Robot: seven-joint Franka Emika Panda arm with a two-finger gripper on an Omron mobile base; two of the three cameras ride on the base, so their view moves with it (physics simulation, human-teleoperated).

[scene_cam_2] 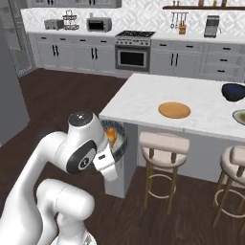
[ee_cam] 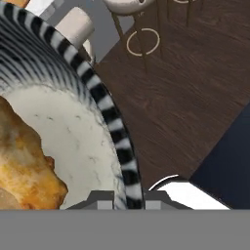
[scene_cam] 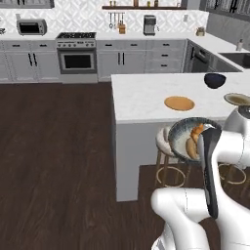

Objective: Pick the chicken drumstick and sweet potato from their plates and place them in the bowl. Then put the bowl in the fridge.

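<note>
Bowl (scene_cam: 181,134) is held up off the surface (scene_cam: 141,100), tilted, in front of the stools (scene_cam_2: 162,143), w/ chicken drumstick (ee_cam: 24,166) and sweet potato (scene_cam: 191,148) inside. Jaws pinch the bowl's rim at the gripper (ee_cam: 128,202). Wood plate (scene_cam: 179,103) lies on the surface; grey-rimmed plate (scene_cam: 238,99) and navy bowl (scene_cam: 215,80) farther right.

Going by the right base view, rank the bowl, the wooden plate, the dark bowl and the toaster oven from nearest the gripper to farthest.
1. bowl: held in the shut gripper, beside the arm.
2. wooden plate: on the island counter, to the right.
3. dark bowl: farther right on the island.
4. toaster oven: on the back counter.
</note>
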